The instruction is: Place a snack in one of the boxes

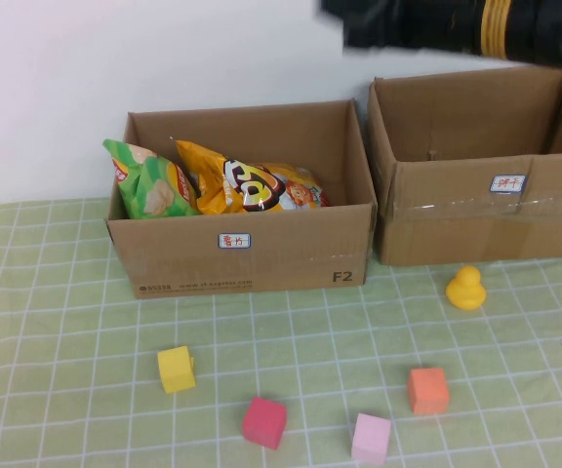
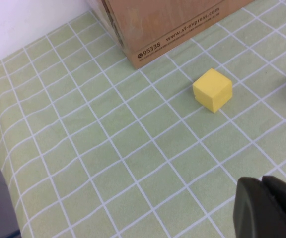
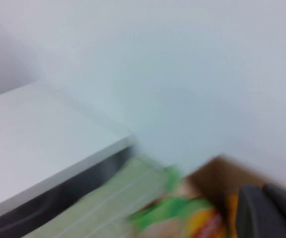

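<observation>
A: Right pincer (image 3: pixel 269 210) is up high by the back wall, fingers drawn together, nothing between them that I can make out. The snack bags look to be already in the left box (image 1: pixel 252 258): green bag (image 1: pixel 149 180), orange bag (image 1: pixel 252 185).

B: So which way from the pincer?

A: Below it and toward the robot's left. In the right wrist view the bags sit just under the fingertips. The right box (image 1: pixel 486 219) looks bare inside.

B: And the left pincer (image 2: pixel 269 208)?

A: Closed, empty, well above the surface near the yellow cube (image 2: pixel 212 89). The right arm is nearer the bags, so I'd judge any further move is its own.
</observation>
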`<state>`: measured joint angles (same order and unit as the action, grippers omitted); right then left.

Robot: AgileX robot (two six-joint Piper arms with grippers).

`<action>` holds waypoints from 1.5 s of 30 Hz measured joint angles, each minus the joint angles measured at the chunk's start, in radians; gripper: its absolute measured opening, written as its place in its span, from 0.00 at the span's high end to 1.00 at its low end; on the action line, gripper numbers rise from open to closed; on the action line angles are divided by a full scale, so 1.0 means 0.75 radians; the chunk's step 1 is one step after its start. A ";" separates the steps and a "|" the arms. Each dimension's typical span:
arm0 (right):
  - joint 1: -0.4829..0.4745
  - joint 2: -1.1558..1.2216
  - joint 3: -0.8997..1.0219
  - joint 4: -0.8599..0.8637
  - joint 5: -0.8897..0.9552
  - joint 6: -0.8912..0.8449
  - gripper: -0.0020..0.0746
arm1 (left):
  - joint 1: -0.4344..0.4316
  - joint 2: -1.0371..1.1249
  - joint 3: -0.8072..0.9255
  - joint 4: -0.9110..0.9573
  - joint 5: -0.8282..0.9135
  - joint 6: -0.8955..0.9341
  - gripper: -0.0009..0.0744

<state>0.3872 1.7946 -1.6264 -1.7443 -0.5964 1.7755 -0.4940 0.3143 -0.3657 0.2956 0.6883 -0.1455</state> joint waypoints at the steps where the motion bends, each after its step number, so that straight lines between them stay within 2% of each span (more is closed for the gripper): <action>1: -0.006 0.000 0.000 -0.009 -0.126 0.005 0.97 | 0.000 0.000 0.000 0.000 0.000 0.000 0.99; 4: -0.042 0.000 0.000 -0.042 -0.377 0.097 0.97 | 0.000 0.000 0.000 0.000 0.000 0.000 0.99; 11: -0.207 0.000 0.000 -0.066 -0.756 0.421 0.97 | 0.000 0.000 0.000 -0.002 0.000 -0.003 0.99; 18: -0.353 -0.031 0.000 -0.074 -0.801 0.469 0.97 | 0.000 0.000 0.000 -0.005 0.000 -0.003 0.99; 28: -0.528 -0.127 0.000 -0.074 -0.340 0.312 0.97 | 0.000 0.000 0.000 -0.005 0.000 -0.003 0.99; 37: -0.599 -0.185 0.000 -0.058 0.118 -0.146 0.97 | 0.000 0.000 0.000 -0.005 0.000 -0.003 0.99; 45: -0.600 -0.200 0.077 -0.024 0.688 -0.642 0.97 | 0.000 0.000 0.000 -0.005 0.000 -0.003 0.99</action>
<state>-0.0631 1.6449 -1.5686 -1.7622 -0.0804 1.2938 -0.4940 0.3143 -0.3657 0.2919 0.6883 -0.1475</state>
